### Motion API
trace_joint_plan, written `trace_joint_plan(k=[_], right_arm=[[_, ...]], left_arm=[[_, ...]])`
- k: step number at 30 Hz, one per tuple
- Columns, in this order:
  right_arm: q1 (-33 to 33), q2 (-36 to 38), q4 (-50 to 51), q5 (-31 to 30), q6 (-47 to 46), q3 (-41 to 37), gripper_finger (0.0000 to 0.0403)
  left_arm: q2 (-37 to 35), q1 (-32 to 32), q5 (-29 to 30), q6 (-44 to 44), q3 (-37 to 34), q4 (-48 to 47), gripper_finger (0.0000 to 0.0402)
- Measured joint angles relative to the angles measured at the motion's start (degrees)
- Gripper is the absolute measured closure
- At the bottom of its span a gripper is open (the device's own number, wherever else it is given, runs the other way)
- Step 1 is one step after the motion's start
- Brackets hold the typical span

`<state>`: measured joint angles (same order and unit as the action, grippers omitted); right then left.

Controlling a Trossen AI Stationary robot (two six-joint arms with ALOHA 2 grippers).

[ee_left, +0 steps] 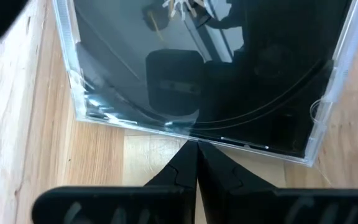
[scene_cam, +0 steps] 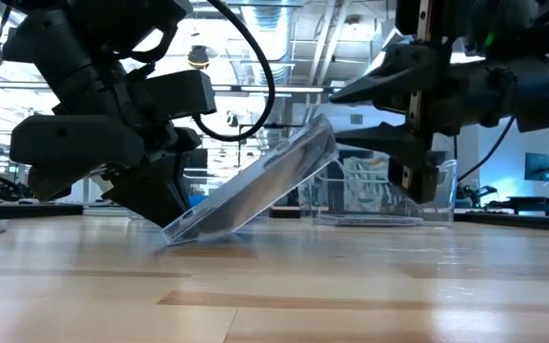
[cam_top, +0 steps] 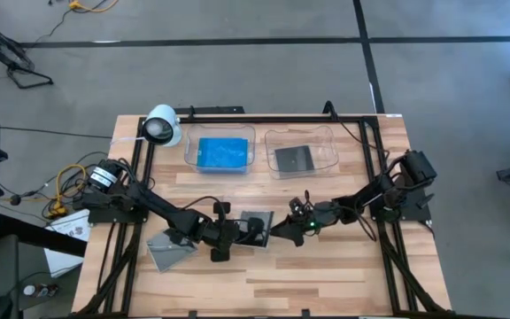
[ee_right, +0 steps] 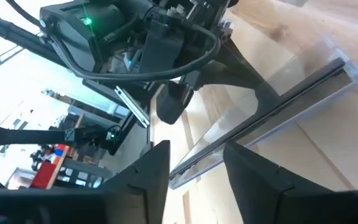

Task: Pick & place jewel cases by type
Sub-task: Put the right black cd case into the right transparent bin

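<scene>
Observed from beside the desk [cam_top: 326,283]: one clear jewel case with a dark inside [scene_cam: 255,186] stands tilted near the desk's middle, its lower edge on the wood and its upper edge raised toward the right arm. The left hand [ee_left: 196,163] has its fingers pressed together, empty, its tip against the case's lower edge, apparently bracing it. The right hand [ee_right: 196,163] is at the raised edge with its fingers parted to either side of it. Whether they actually press on the plastic I cannot tell.

Judgement on the step in hand: this looks like a lever-and-grasp, one hand propping while the other takes the edge. To do it well, the right hand should close squarely across the thin edge and have firm hold before the left hand backs off. Otherwise the case may slap flat or skid along the desk. Being clear with a dark inside, it likely belongs with the like case in the right tray.

Count:
- Clear trays: two, the left tray [cam_top: 189,151] and the right tray [cam_top: 321,142], at the far side of the desk.
- Blue cases [cam_top: 224,152]: in the left tray, stacked; number not determinable.
- Dark case [cam_top: 294,158] in the right tray: one visible.
- Grey case [cam_top: 168,249] lying flat beneath the left arm: one.
- Tilted case: one.
- White camera [cam_top: 161,126]: one, at the far left corner.
</scene>
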<state>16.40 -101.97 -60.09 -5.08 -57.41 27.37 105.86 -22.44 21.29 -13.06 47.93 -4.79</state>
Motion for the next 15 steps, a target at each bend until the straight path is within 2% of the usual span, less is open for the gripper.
trace_joint_plan(k=[8, 11, 15], right_arm=[[-0.5, -0.1, -3.6, 0.3, 2.8, 0.0, 0.0187], [-1.0, -0.2, -5.1, 0.1, 4.9, 0.8, 0.0178], [-2.4, -0.2, -4.9, 3.0, 6.3, 2.4, 0.0179]], left_arm=[[0.0, 0.0, 0.2, 0.0, 0.0, 0.3, 0.0401], [0.0, 0.0, 0.2, 0.0, 0.0, 0.3, 0.0401], [0.0, 0.0, 0.2, 0.0, -0.1, 0.7, 0.0401]])
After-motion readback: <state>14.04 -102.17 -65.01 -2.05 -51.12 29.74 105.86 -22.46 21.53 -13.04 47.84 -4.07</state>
